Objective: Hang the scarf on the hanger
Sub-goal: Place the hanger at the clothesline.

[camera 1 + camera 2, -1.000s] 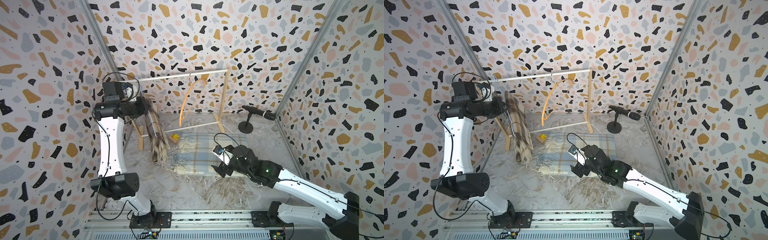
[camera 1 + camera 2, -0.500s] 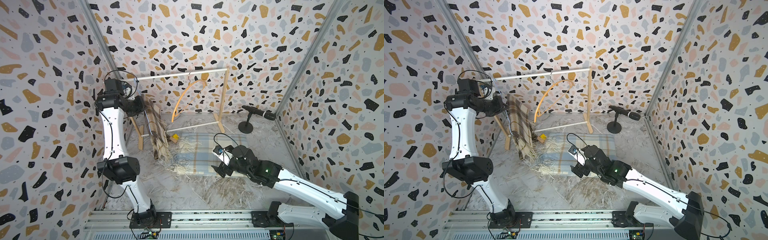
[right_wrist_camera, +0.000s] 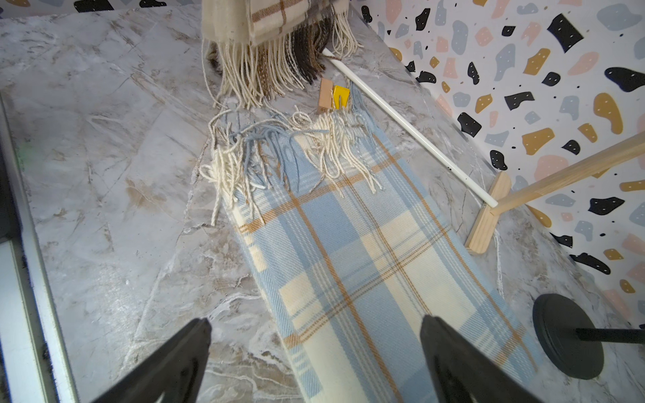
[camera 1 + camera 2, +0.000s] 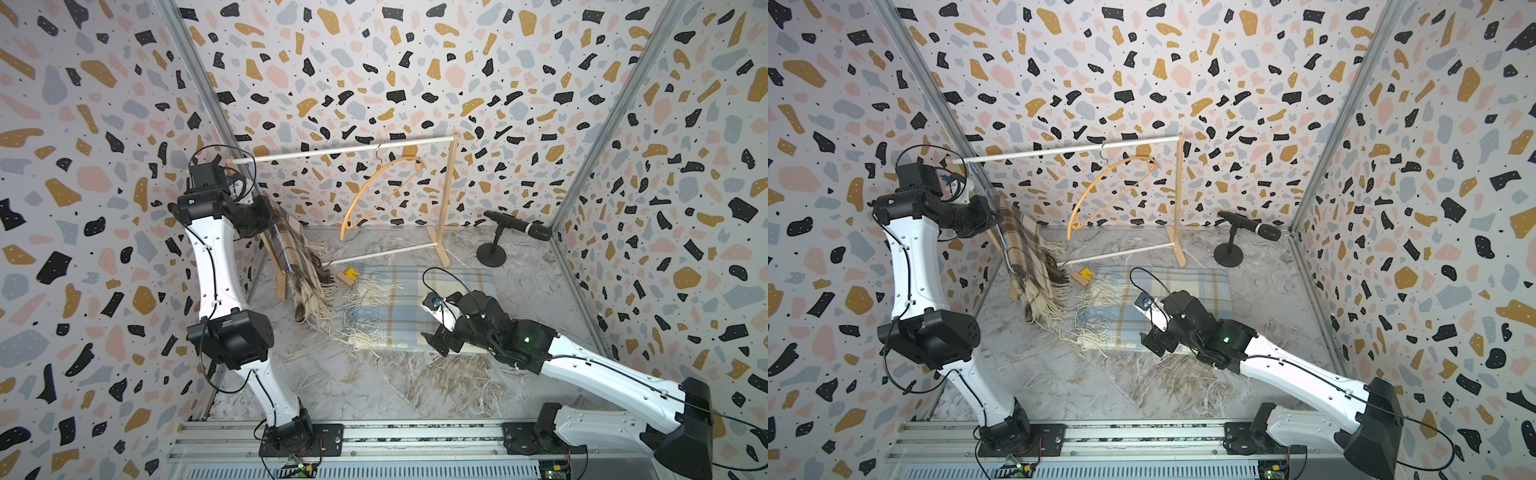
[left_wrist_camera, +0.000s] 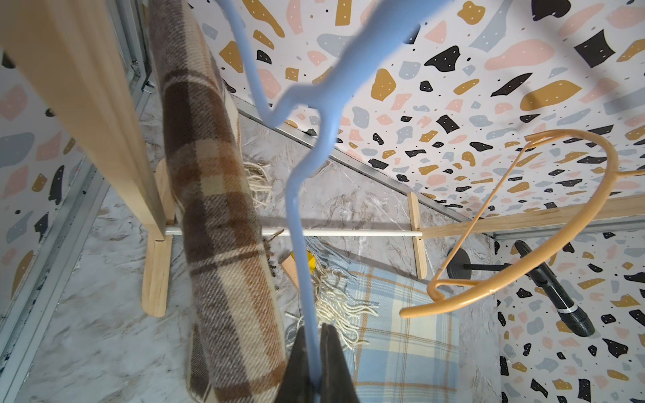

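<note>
**Right gripper** [image 3: 316,321]: lower centre of the right wrist view. The jaws are fully spread and hold nothing. It hovers above the near end of the blue scarf [image 3: 349,251], which lies flat on the table [image 3: 104,174].

**Governing relation:** the blue scarf lies directly below and ahead of the right gripper. Its long axis runs away from the jaws toward the fringe at the upper centre of that view, so the jaw line crosses the width of the cloth. One finger stands over bare table, the other over cloth. In both top views the scarf occupies the centre, with the fringe end to the left. The right arm is the nearer one, so any pickup probably falls to it.

**Left gripper** [image 5: 314,335]: bottom centre of the left wrist view. The jaws are closed on the thin blue hanger [image 5: 296,195]. The brown scarf [image 4: 305,266] hangs beside that wire, left of centre in a top view, with its fringe near the table. It appears to be draped on the blue hanger. Whether the hook sits on the rail [image 4: 345,148] cannot be told.

**Farthest:** the orange hanger [image 4: 374,187] hangs tilted and bare on the rail, upper centre, well apart from both grippers.
</note>
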You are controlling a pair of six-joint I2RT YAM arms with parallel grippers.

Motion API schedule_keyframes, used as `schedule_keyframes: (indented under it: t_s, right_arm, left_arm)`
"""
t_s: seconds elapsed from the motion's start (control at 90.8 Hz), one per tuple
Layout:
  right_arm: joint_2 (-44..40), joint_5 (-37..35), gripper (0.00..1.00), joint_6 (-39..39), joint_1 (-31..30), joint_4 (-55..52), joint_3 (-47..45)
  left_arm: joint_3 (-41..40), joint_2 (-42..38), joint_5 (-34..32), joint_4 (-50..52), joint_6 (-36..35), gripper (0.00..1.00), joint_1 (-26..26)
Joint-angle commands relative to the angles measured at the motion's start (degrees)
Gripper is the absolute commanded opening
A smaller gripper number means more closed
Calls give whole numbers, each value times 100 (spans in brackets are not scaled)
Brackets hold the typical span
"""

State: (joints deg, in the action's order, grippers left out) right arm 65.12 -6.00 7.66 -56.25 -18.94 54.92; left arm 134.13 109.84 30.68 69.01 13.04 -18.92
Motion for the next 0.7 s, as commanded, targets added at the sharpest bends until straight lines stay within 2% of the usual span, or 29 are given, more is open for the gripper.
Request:
schedule_keyframes:
  t_s: [0.0,0.154,0.319,0.694]
  right_arm:
    - [24,23,99,-54,14,-23,149]
    - [78,54,99,-45,17,-6,176]
    - [88,64,99,-62,15,48,177]
    - [35,-50,99,-150,17,66,138]
  left_arm:
    - [-256,-564,572,-574,-174,0,-7]
    - [-500,-968,665,-719,-110,0,55]
    - [-277,-974,586,-694,-52,0,226]
    - [903,29,306,-619,205,0,267]
